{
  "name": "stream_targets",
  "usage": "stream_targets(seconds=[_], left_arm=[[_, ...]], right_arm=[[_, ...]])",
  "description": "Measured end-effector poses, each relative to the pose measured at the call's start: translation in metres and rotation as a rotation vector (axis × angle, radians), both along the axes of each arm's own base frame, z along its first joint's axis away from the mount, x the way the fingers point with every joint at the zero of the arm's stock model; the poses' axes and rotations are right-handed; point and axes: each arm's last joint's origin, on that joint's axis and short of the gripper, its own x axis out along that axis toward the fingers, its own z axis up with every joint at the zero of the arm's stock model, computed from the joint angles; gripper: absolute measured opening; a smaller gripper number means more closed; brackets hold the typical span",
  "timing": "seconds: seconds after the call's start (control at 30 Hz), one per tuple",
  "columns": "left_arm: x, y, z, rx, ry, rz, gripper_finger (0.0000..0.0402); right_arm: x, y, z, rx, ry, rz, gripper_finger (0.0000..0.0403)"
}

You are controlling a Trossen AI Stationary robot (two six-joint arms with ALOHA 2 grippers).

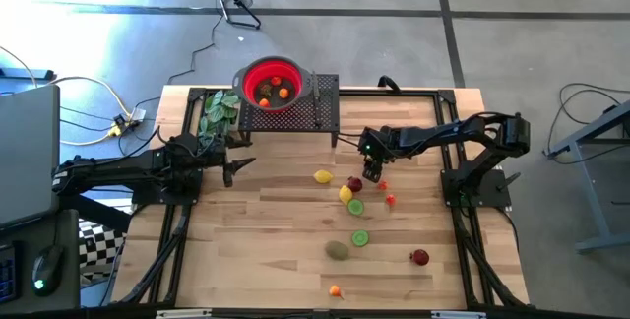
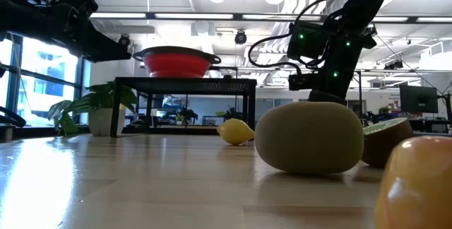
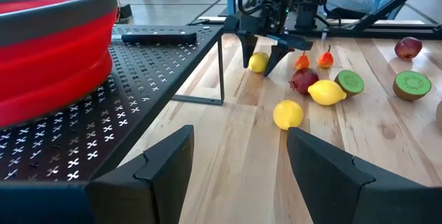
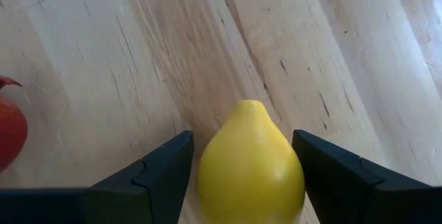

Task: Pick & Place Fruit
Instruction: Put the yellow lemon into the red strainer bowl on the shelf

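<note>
My right gripper is spread open, fingers either side of a yellow lemon, not yet touching it. It sits on the table mid-board, pointed end facing away from my wrist.

To do this well: drop a touch lower so the pads meet the widest part, keep it centred, and close slowly, since the smooth rounded shell could squirt out if I pinch near the tip. Then lift straight up to clear the small red piece just beside it.

Other fruit lies scattered nearby: another lemon, kiwi halves, a whole kiwi, red bits. Some pieces are already in the red bowl on the black perforated stand at the far edge, probably my drop target.

My left gripper waits open near the stand, by the leafy bunch.
</note>
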Motion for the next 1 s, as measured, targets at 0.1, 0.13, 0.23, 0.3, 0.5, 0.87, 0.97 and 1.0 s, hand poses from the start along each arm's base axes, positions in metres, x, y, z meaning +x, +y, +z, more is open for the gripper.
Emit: stream_targets(seconds=[0.1, 0.13, 0.23, 0.3, 0.5, 0.87, 0.97, 1.0], left_arm=[[0.0000, 0.0000, 0.0000, 0.000, 0.000, 0.000, 0.0228], [0.0000, 0.0000, 0.0000, 0.000, 0.000, 0.000, 0.0228], [0.0000, 0.0000, 0.0000, 0.000, 0.000, 0.000, 0.0228], [0.0000, 0.0000, 0.0000, 0.000, 0.000, 0.000, 0.0228], [0.0000, 0.0000, 0.0000, 0.000, 0.000, 0.000, 0.0228], [0.0000, 0.0000, 0.0000, 0.000, 0.000, 0.000, 0.0228], [0.0000, 0.0000, 0.0000, 0.000, 0.000, 0.000, 0.0228], [0.0000, 0.0000, 0.0000, 0.000, 0.000, 0.000, 0.0228]], right_arm=[[-0.0001, 0.0001, 0.0000, 0.002, 0.001, 0.000, 0.0243], [-0.0002, 0.0001, -0.0001, 0.003, 0.001, -0.003, 0.0243], [-0.0003, 0.0002, -0.0002, 0.005, 0.001, -0.003, 0.0243], [-0.0003, 0.0001, -0.0002, 0.007, 0.000, -0.006, 0.0243], [-0.0005, 0.0003, -0.0004, 0.008, 0.002, -0.006, 0.0223], [-0.0005, 0.0003, -0.0006, 0.007, 0.003, -0.004, 0.0215], [-0.0011, 0.0005, 0.0014, 0.007, -0.004, -0.002, 0.0206], [-0.0012, 0.0006, 0.0016, 0.009, -0.005, -0.001, 0.0200]])
